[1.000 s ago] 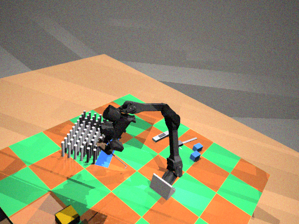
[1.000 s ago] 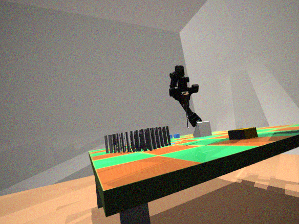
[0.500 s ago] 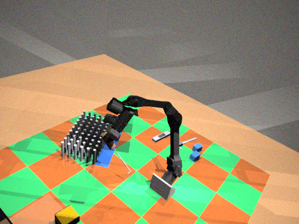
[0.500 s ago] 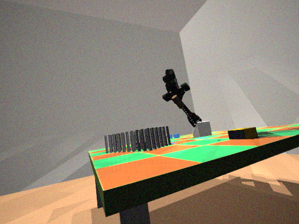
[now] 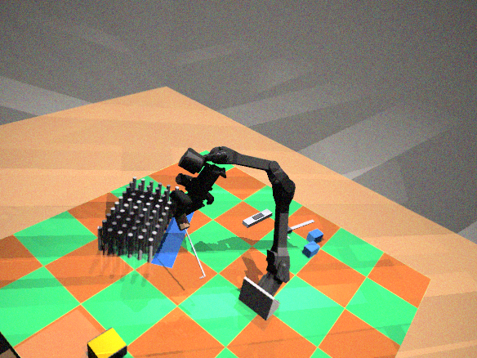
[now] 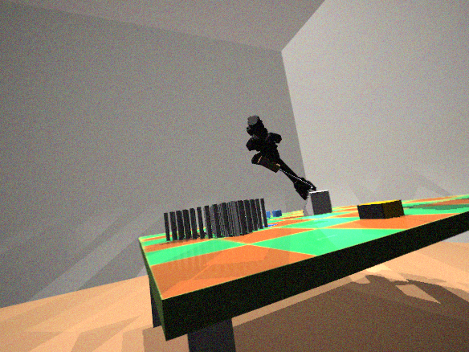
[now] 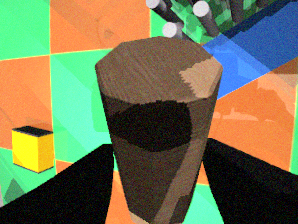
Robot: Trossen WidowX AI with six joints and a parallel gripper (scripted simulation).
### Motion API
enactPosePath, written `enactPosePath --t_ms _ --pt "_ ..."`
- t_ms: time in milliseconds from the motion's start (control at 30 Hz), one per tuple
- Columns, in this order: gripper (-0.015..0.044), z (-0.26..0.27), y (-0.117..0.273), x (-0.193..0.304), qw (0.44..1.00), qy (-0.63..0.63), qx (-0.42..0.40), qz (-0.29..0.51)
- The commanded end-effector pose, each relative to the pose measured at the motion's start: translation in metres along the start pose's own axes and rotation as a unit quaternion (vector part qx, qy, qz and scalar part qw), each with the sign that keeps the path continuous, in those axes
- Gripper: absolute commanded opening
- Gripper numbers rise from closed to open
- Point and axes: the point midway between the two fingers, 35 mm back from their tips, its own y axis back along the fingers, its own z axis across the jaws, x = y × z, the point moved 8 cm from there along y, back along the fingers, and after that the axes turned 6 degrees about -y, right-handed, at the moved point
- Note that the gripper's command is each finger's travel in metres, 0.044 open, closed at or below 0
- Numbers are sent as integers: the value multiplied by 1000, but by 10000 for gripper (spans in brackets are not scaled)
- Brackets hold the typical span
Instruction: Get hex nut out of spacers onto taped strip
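My gripper point(image 5: 182, 212) point(image 6: 265, 160) point(image 7: 157, 150) is shut on the brown handle of a hook tool point(image 5: 185, 223) point(image 6: 276, 166) point(image 7: 160, 70). It holds the tool in the air over the front side of the spacer field. The thin pale rod slants away from the handle, on the side away from the spacers, and ends in a small bent tip. The grey metal spacers point(image 5: 150, 250) point(image 6: 207, 221) point(image 7: 201, 9) stand upright in a dense block. The blue taped strip point(image 5: 168, 250) point(image 7: 260, 46) lies along their front. The hex nut cannot be made out in any view.
A grey-white box with a dark panel point(image 5: 257, 218), a thin light tool point(image 5: 303, 225) and two blue blocks point(image 5: 314, 235) point(image 5: 311, 249) lie beyond the strip near the arm. A yellow block point(image 5: 107, 342) point(image 6: 381, 210) point(image 7: 32, 150) lies apart from the field.
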Motion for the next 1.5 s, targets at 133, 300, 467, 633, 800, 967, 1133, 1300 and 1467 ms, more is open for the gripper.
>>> enactPosePath --t_ms 133,300,467,633,800,967,1133,1300,1467 --pt "0 -26 8 -11 991 -131 -3 1" --pt "0 -43 12 -17 976 -217 -4 3" --pt "0 -61 15 -22 954 -301 -5 5" --pt "0 -78 19 -26 924 -382 -5 6" --pt "0 -95 23 -29 887 -461 -5 8" --pt "0 -113 26 -31 844 -536 -5 9" --pt "0 -130 30 -33 794 -607 -5 10" --pt "0 -148 33 -33 739 -674 -4 10" --pt "0 -165 37 -33 677 -736 -3 10"
